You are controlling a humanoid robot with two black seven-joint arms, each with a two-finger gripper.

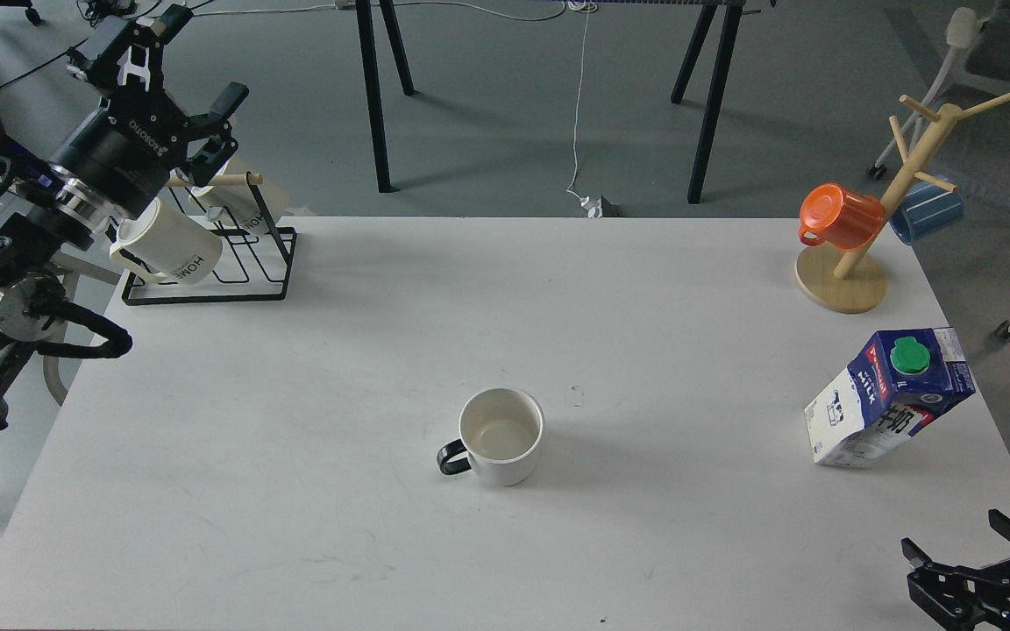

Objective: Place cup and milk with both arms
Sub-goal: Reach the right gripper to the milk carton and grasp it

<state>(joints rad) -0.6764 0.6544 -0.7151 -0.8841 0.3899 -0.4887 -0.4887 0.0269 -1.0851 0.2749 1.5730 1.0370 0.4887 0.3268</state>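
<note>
Cup (501, 436) sat mid-table, milk (891, 399) near the right edge. Both grippers, left (174, 57) & right (970, 561), were spread wide, holding nothing. Risk imo: tall carton tips if nudged off-center.

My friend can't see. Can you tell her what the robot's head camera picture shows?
A squat white mug with a black handle stands mid-table, and a blue-and-white milk carton with a green cap stands at the right edge. The open left gripper is raised beside a black wire rack of "HOME" mugs; the open right gripper is moving at bottom right.
</note>
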